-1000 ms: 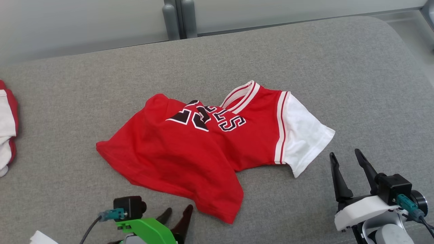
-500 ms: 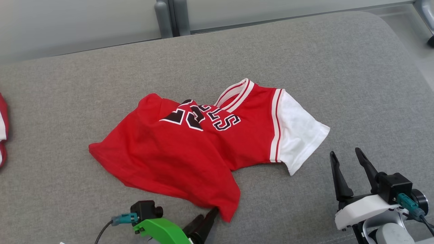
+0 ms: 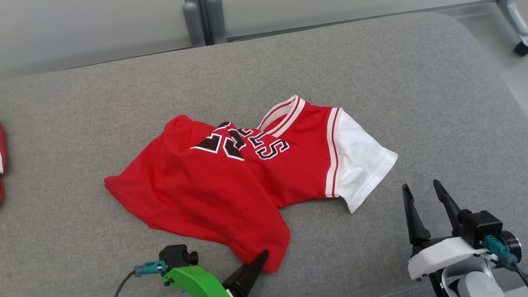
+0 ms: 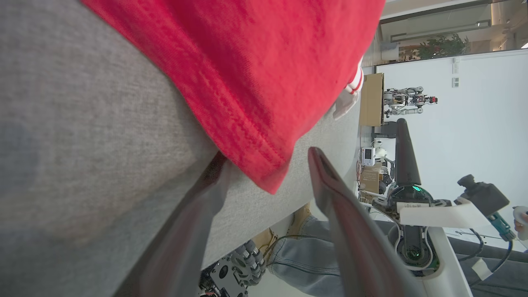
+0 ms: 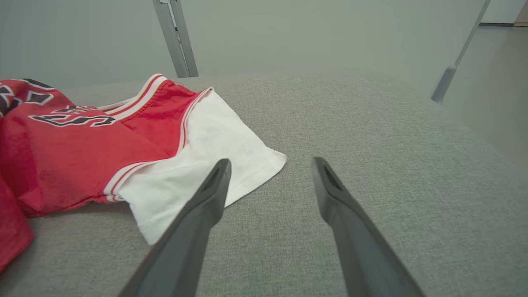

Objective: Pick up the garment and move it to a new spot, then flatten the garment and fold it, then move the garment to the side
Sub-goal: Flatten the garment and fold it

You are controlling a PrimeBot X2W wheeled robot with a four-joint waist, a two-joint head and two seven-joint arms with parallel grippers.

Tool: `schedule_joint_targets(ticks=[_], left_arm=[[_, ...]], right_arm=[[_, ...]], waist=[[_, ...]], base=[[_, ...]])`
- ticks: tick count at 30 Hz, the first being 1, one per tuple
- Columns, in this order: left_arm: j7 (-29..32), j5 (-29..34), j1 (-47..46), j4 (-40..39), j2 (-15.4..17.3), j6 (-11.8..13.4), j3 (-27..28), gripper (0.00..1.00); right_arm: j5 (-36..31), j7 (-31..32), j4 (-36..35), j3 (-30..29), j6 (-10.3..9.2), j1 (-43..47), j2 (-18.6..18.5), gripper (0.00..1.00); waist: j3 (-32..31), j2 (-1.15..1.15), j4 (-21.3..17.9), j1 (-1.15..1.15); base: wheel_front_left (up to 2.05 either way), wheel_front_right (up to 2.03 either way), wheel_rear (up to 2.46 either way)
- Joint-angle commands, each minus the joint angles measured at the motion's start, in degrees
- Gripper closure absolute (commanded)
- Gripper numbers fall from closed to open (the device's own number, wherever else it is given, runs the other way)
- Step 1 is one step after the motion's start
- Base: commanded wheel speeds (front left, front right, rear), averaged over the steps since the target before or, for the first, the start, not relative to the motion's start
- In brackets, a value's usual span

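1 jersey (image 3: 206, 185) corner sits between the left hand's (image 4: 268, 156) spread fingers (right hand (image 3: 421, 185) also spread wide).

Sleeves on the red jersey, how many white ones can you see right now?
1. The white sleeve lies flat at the right end of the jersey, just ahead of the right gripper. A second sleeve may be hidden under the bunched red cloth on the left.
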Motion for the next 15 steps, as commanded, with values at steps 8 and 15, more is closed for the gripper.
schedule_joint_targets(ticks=[8,15], left_arm=[[-1.75,2.70,-1.98,-0.66,2.28,-0.85,1.32,1.00],[1.81,8.02,1.01,-16.46,18.66,3.42,2.35,1.00]], right_arm=[[-0.24,-0.17,0.00,0.06,-0.04,-0.10,-0.17,0.00],[-0.40,-0.17,-0.30,-0.97,-0.04,1.63,-0.29,0.00]], waist=[[-0.65,0.00,0.82,0.00],[-1.66,0.00,2.54,0.00]], base=[[0.00,0.00,0.00],[0.00,0.00,0.00]])
